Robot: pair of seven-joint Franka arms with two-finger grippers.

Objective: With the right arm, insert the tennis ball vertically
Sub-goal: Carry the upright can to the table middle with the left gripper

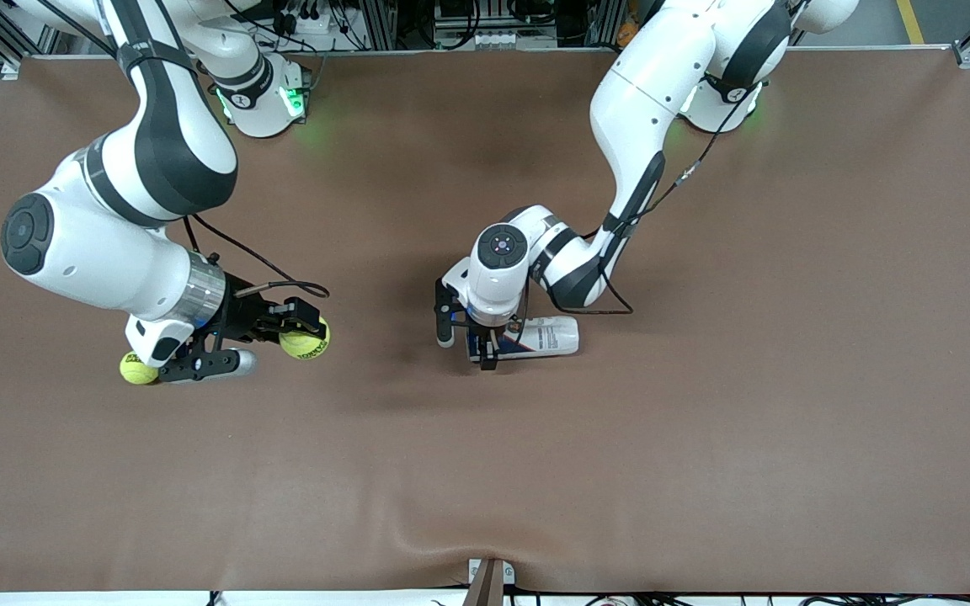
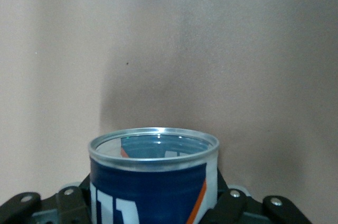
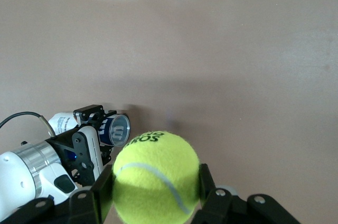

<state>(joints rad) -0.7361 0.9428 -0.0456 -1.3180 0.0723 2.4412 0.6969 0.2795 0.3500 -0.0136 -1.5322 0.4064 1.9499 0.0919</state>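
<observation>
My right gripper (image 1: 304, 335) is shut on a yellow-green tennis ball (image 1: 306, 341), held high over the table toward the right arm's end. In the right wrist view the ball (image 3: 156, 176) sits between the two fingers (image 3: 100, 192). My left gripper (image 1: 485, 341) is closing on a blue and white ball can (image 1: 546, 337) that lies on its side near the table's middle, its open mouth turned toward the right arm's end. The can's open rim (image 2: 153, 142) fills the bottom of the left wrist view. It also shows in the right wrist view (image 3: 117, 130).
A second tennis ball (image 1: 138, 369) lies on the table under my right wrist, partly hidden by it. The brown mat (image 1: 704, 438) covers the whole table. A wrinkle in the mat runs along its front edge (image 1: 485, 547).
</observation>
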